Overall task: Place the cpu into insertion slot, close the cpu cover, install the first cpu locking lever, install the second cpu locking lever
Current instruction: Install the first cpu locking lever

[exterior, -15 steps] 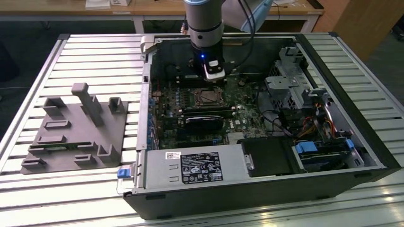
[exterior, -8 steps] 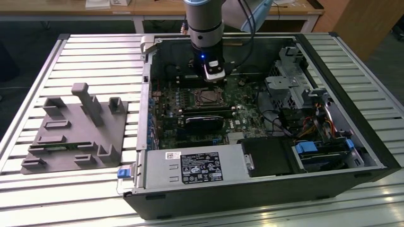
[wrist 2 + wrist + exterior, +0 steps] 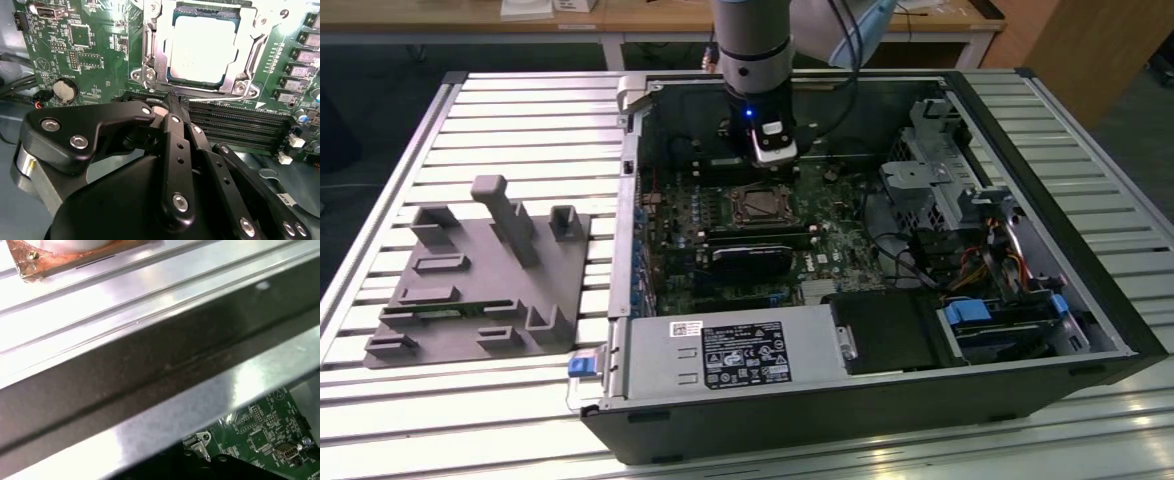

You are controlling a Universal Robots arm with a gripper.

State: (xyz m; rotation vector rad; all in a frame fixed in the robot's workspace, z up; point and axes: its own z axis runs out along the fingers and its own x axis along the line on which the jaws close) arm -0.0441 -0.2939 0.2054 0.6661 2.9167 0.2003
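The cpu [image 3: 202, 47] lies flat in the insertion slot [image 3: 758, 206] on the green motherboard, its pale metal top facing up. The silver cpu cover [image 3: 150, 60] lies down around it, and the chip shows through its square window. In the second wrist view my gripper [image 3: 172, 98] is shut with nothing between its black fingers. Its tips hover just short of the socket's near edge, over the long black memory slots [image 3: 240, 125]. In the exterior view the gripper [image 3: 774, 160] hangs inside the open computer case, just behind the socket. I cannot make out how the locking levers stand.
The case walls [image 3: 630, 200] ring the board. A labelled silver power supply [image 3: 736, 355] is at the front, and drive bays with cables [image 3: 987, 250] are on the exterior view's right. A grey fixture block [image 3: 480, 280] stands on the slatted table. A coin battery [image 3: 65, 90] sits beside the socket.
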